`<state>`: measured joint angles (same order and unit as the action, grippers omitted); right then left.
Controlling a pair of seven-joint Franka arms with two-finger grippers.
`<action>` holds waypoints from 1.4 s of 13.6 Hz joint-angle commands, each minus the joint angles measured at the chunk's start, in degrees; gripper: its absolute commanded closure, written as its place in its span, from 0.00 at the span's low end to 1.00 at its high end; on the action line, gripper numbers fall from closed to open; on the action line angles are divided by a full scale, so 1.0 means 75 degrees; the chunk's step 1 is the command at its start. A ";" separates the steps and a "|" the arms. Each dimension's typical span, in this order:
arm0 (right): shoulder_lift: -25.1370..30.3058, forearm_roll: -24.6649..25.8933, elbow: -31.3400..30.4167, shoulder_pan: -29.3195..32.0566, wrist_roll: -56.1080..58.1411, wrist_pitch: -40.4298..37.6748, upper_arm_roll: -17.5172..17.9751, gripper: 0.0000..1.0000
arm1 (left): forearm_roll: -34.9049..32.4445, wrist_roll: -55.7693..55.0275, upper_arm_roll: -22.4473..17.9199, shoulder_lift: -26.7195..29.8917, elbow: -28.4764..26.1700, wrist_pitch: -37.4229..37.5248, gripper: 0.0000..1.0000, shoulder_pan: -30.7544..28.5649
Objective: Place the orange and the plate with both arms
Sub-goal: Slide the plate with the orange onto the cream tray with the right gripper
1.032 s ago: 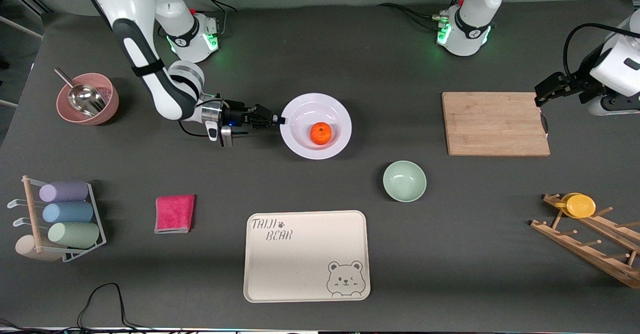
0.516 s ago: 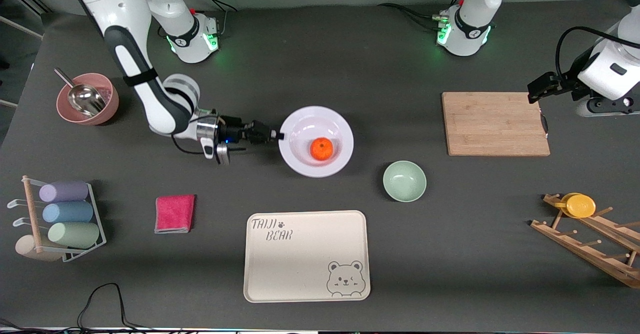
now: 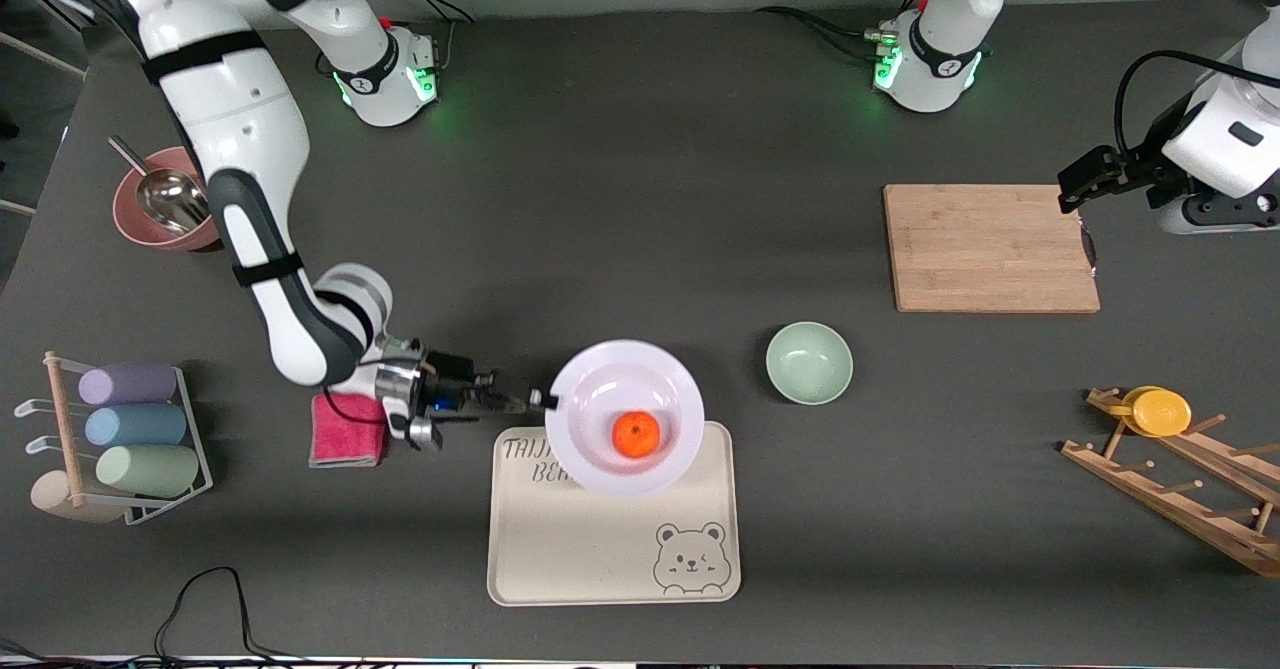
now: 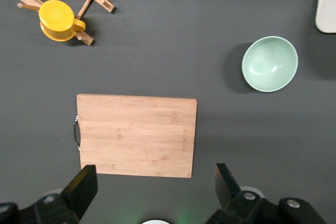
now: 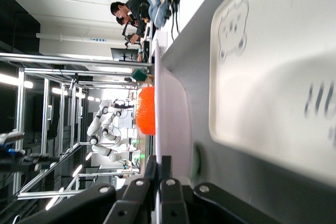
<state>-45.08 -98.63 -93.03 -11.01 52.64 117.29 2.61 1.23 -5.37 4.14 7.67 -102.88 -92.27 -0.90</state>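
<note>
With the orange (image 3: 636, 433) already in the plate (image 3: 600, 384), the right gripper (image 3: 541, 401) grasps its rim, holding it over the tray (image 3: 610, 559) at lower centre, still to set down; the left gripper (image 4: 152, 192) waits with fingers spread above the board (image 3: 990, 247).
</note>
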 commanded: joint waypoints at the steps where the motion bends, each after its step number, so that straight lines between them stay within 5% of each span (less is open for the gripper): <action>1: -0.1439 0.0353 0.2308 -0.0207 -0.0830 -0.0052 -0.0254 1.00 | 0.0386 0.0118 -0.0049 -0.0015 0.0135 -0.0083 0.00 0.0039; 5: -0.2542 0.0330 0.3623 -0.0301 -0.0808 0.0006 -0.0512 1.00 | 0.0410 0.0130 -0.0049 -0.0015 0.0135 -0.0025 0.00 0.0062; 13: -0.2849 0.0365 0.3615 -0.0324 -0.0773 0.0123 -0.0512 1.00 | 0.0410 0.0130 -0.0049 -0.0015 0.0135 -0.0119 0.00 0.0074; 14: -0.2849 0.0365 0.3615 -0.0324 -0.0785 0.0123 -0.0512 0.94 | 0.0410 0.0130 -0.0049 -0.0015 0.0135 -0.0119 0.00 0.0074; 16: -0.2849 0.0377 0.3603 -0.0371 -0.0796 0.0147 -0.0512 0.60 | 0.0410 0.0130 -0.0049 -0.0015 0.0135 -0.0119 0.00 0.0074; 19: -0.2825 0.0400 0.3614 -0.0406 -0.0831 0.0217 -0.0524 0.50 | 0.0399 0.0130 -0.0049 -0.0015 0.0135 -0.0119 0.00 0.0074</action>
<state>-65.43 -96.95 -68.07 -13.21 48.97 118.18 -0.77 3.70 -5.33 4.14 7.66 -102.79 -93.08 -0.89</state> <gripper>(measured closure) 0.661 0.000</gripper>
